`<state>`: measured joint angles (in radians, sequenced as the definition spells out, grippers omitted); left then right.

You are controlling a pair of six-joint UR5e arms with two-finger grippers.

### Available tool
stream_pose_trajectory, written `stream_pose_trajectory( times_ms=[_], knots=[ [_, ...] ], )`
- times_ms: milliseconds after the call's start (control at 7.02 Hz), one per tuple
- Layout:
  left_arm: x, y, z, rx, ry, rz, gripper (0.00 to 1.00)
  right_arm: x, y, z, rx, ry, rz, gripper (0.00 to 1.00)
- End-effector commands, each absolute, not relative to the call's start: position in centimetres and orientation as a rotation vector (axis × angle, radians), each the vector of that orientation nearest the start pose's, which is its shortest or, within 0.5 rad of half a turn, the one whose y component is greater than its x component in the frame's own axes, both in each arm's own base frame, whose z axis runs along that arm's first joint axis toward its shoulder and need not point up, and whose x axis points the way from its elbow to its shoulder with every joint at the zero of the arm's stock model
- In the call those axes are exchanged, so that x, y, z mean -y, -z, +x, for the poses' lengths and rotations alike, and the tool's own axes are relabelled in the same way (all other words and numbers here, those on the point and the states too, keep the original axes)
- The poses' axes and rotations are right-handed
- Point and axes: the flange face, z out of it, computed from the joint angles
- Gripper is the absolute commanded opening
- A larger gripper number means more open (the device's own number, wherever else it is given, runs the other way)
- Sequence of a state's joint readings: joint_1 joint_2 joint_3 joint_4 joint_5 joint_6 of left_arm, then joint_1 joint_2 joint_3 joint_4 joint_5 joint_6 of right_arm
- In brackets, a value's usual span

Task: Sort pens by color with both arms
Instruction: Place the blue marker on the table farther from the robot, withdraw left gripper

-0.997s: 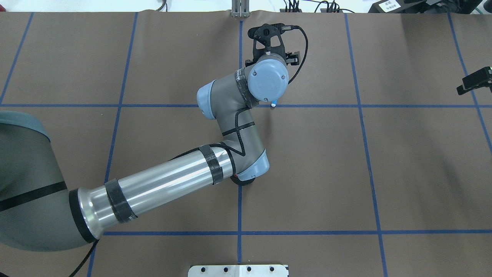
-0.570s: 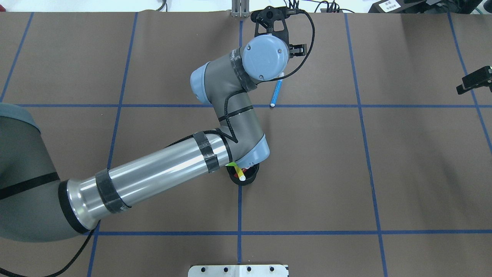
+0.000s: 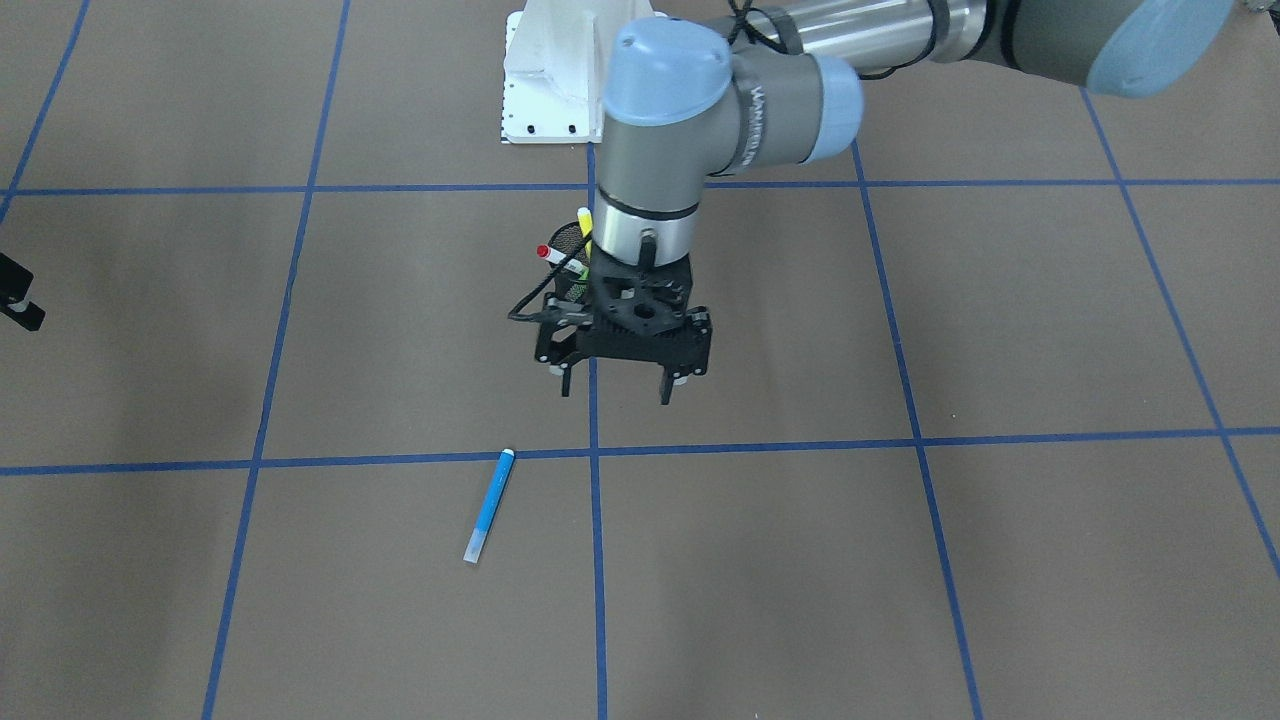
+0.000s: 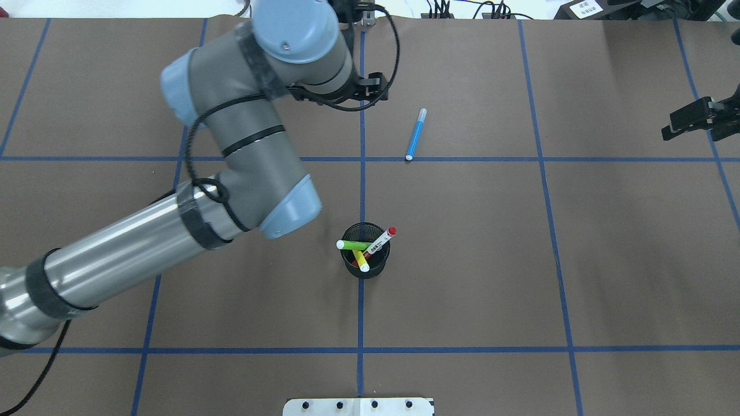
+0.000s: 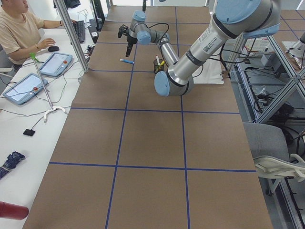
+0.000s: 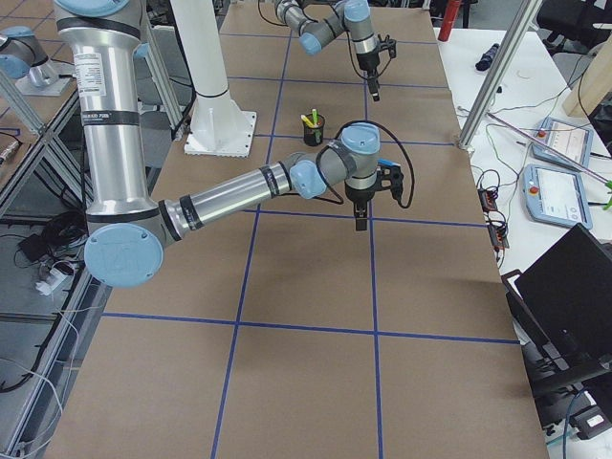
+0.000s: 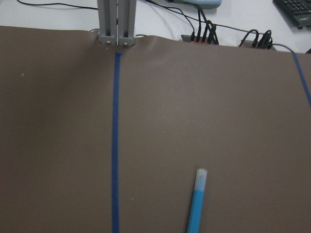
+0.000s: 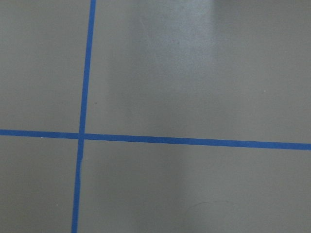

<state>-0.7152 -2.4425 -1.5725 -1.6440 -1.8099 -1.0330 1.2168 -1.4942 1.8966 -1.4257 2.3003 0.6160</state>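
The left gripper (image 3: 615, 390) hangs open and empty above the counter (image 4: 578, 260) near the flat-lying blue pen (image 4: 415, 134), while the green pen (image 4: 352, 245), yellow pen (image 4: 361, 263) and red-ended pen (image 4: 381, 240) lean in the cup (image 4: 370, 271), and I cannot tell whether the right gripper (image 4: 685, 120) is open.

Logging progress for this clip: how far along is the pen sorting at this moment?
Done: the blue pen lies alone on the table, outside the mesh cup. In hand: nothing; the left gripper hangs open and empty. Left: the green pen, yellow pen and red-capped pen stand in the cup.
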Motion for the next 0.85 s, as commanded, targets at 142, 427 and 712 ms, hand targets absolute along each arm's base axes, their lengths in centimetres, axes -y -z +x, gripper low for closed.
stream_pose_trajectory(
  times_ms=[142,427,712],
  knots=[
    [52.2,-19.8,35.5,-0.84,-0.146,0.327,0.98,49.9,-38.0,-18.3,0.933,-0.129,0.099,1.0],
    [52.8,-25.0,29.2,-0.863,-0.243,0.279,0.98,48.3,-32.4,-23.0,0.987,-0.194,0.075,1.0],
    [52.9,-30.9,23.4,-0.849,-0.334,0.275,0.98,45.9,-26.5,-29.8,1.038,-0.3,0.024,1.0]
  ],
)
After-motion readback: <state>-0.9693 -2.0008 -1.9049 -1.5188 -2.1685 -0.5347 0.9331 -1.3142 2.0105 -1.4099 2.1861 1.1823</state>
